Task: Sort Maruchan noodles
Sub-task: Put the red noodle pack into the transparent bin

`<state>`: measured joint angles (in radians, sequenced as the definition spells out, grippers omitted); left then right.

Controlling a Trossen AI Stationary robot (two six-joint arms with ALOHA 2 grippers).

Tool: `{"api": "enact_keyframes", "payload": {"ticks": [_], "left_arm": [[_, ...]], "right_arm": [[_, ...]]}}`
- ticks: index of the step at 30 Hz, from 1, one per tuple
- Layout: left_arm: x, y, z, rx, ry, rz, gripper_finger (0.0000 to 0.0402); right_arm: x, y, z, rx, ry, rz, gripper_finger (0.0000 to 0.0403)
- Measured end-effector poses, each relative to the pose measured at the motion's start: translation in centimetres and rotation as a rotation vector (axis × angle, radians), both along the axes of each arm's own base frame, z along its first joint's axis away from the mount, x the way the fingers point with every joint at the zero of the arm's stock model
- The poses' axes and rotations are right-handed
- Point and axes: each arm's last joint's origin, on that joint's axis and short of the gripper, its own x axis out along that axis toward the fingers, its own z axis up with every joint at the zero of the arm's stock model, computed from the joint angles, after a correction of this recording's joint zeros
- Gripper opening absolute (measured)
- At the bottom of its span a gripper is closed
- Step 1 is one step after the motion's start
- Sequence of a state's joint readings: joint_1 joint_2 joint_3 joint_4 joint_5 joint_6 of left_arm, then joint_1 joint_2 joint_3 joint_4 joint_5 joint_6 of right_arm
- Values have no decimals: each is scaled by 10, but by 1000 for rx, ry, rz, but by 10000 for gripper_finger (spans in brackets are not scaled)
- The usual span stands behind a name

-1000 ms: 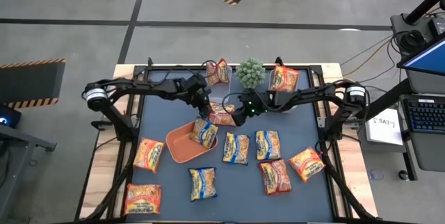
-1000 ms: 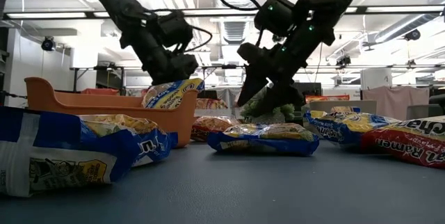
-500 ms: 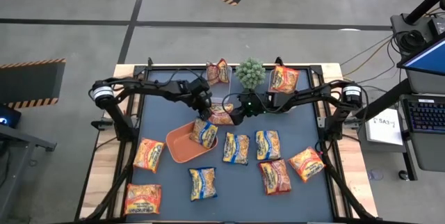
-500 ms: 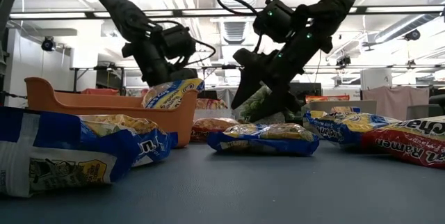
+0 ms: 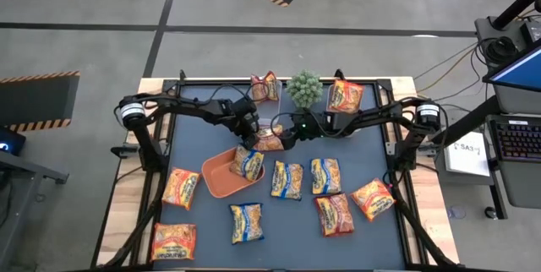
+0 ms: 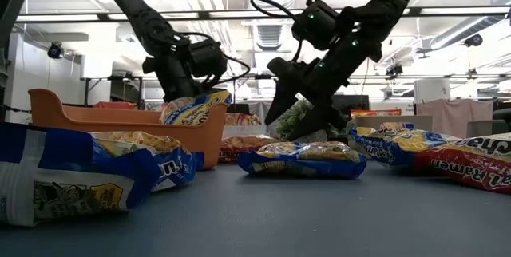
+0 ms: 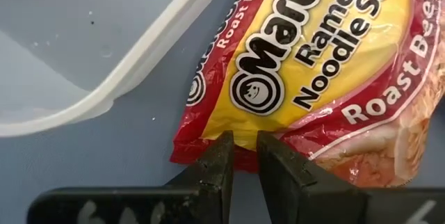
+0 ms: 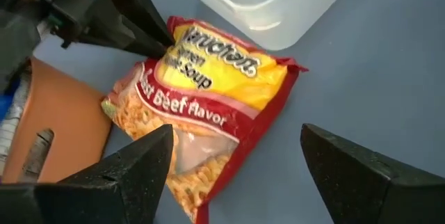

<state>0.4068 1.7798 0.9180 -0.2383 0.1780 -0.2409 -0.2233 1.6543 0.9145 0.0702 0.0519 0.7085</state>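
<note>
Both arms reach mid-table, left gripper [image 7: 240,156] pinching red packet [image 8: 208,106], right gripper [image 8: 233,165] wide above.

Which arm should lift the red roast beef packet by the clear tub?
Left. The left claw is nearly shut on the edge of the red crinkly roast beef ramen packet; the right claw hangs wide open above it.

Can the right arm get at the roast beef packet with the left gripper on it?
Probably yes. The right gripper hangs open just over the roast beef packet, most of it bare. The left gripper is pinching only one edge; the clear tub sits beside it, not over it.
</note>
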Motion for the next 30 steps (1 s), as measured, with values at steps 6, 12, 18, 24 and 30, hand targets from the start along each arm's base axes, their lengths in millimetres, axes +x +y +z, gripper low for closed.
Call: {"api": "enact_keyframes", "payload": {"ticks": [6, 12, 18, 24, 30], "left_arm": [[1, 0, 0, 4, -9, 0, 47], [2, -1, 0, 9, -15, -2, 47], [3, -3, 0, 8, -19, 0, 47], [4, -4, 0, 8, -25, 0, 47], [5, -3, 1, 12, -37, -1, 47]], "right_arm": [[-5, -2, -8, 16, -51, -35, 304], [-5, -4, -25, 42, -71, -51, 304], [8, -5, -42, 110, -164, 19, 303], [16, -8, -38, 119, -263, 77, 301], [18, -7, -29, 107, -331, 129, 291]]}}
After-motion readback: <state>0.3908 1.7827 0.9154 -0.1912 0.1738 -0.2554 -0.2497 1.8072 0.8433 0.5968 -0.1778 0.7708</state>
